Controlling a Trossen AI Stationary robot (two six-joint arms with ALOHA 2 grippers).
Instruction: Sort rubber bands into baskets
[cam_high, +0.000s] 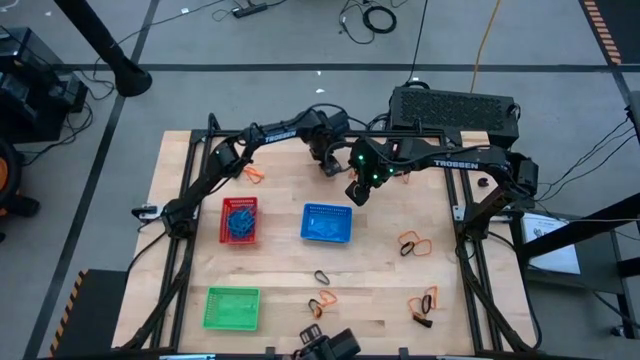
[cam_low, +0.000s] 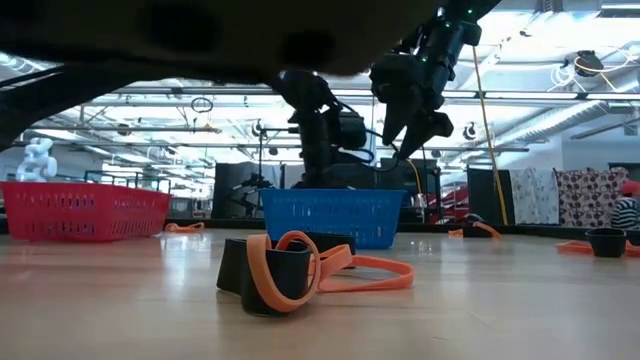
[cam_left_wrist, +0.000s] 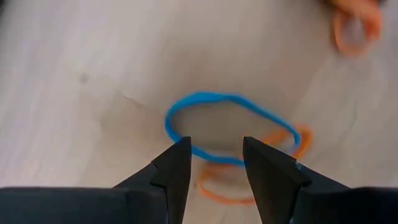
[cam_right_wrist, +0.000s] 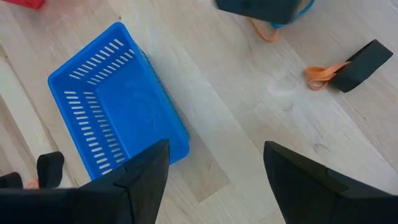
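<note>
The bench (cam_high: 290, 265) is pale wood planking, standing on a grey floor with dark lines and loose cables. Beyond it, the low view shows a large hall with ceiling strip lights, racks and hanging cloths.

Three baskets stand on the bench: the red basket (cam_high: 239, 221) holds blue rubber bands, the blue basket (cam_high: 327, 223) stands just right of it, and the green basket (cam_high: 232, 307) sits near the front edge. Orange and black bands (cam_high: 414, 244) lie scattered to the right of the blue basket and along the front edge; an orange band (cam_high: 254, 174) lies at the rear left.

The left hand (cam_left_wrist: 214, 158) points down at the rear middle of the bench. Its fingers stand apart, astride the near edge of a blue rubber band (cam_left_wrist: 230, 127) lying flat on the wood, not pinching it. An orange band (cam_left_wrist: 233, 190) lies partly under the blue one.

The right hand (cam_right_wrist: 214, 168) hangs above the bench just behind the blue basket's right rear corner, fingers spread wide and holding nothing.
</note>
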